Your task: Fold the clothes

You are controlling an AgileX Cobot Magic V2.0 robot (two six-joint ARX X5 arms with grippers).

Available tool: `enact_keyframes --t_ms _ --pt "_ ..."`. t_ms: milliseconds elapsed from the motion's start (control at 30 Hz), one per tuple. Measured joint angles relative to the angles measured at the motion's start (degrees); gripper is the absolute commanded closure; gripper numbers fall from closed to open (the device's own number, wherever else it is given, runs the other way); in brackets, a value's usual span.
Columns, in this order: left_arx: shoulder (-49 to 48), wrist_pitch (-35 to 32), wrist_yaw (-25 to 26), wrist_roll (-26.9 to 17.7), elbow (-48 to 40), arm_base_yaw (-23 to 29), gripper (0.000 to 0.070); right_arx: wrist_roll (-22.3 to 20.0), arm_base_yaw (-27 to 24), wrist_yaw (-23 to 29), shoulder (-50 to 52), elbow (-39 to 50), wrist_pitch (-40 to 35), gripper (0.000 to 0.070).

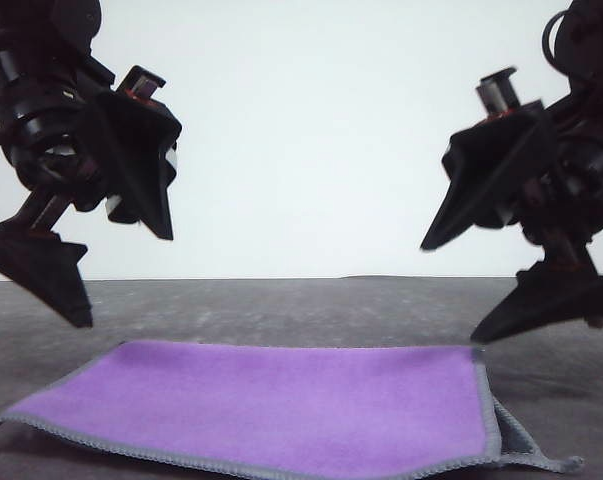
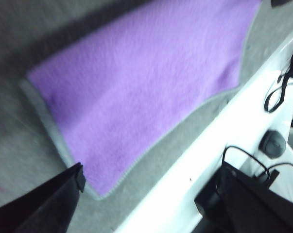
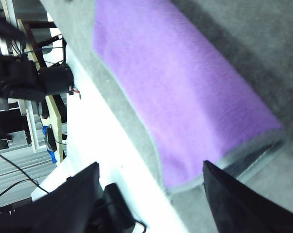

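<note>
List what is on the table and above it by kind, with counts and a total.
Purple cloth, purple face up, grey edging: 1
Grippers, left gripper and right gripper, both open above the cloth: 2
Total: 3

I see the purple fleece cloth with light grey stitched edging (image 1: 271,400) flat on the grey worktop (image 1: 311,305), left gripper (image 1: 116,275) and right gripper (image 1: 459,295) spread wide, hovering above.

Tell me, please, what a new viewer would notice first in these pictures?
The bright purple cloth lies flat on the grey table, near its front edge, with a grey-stitched border. Above it hang two black grippers, the left gripper over its left end and the right gripper over its right end, both with jaws wide open and holding nothing.
</note>
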State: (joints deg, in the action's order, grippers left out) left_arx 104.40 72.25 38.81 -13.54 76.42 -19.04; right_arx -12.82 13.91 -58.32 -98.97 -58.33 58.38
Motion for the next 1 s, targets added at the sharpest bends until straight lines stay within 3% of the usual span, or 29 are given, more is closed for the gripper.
enact_keyframes --t_ms 267,467,767,1000 --pt "-8.7 -3.9 -0.7 0.5 1.9 2.5 0.0147 -2.0 -2.4 1.2 10.8 0.0 1.7 0.0275" --pt "-15.3 -6.8 -5.1 3.2 2.1 4.5 0.0147 -1.4 -2.5 7.1 22.2 0.0 2.5 0.0275" --pt "-18.0 -5.2 -8.9 4.1 1.5 10.8 0.0147 3.2 -2.5 21.3 37.1 0.3 7.8 0.0275" --pt "-18.0 -8.5 -9.0 4.1 -1.9 17.7 0.0147 10.9 -2.5 22.3 49.4 10.0 4.4 0.0275"
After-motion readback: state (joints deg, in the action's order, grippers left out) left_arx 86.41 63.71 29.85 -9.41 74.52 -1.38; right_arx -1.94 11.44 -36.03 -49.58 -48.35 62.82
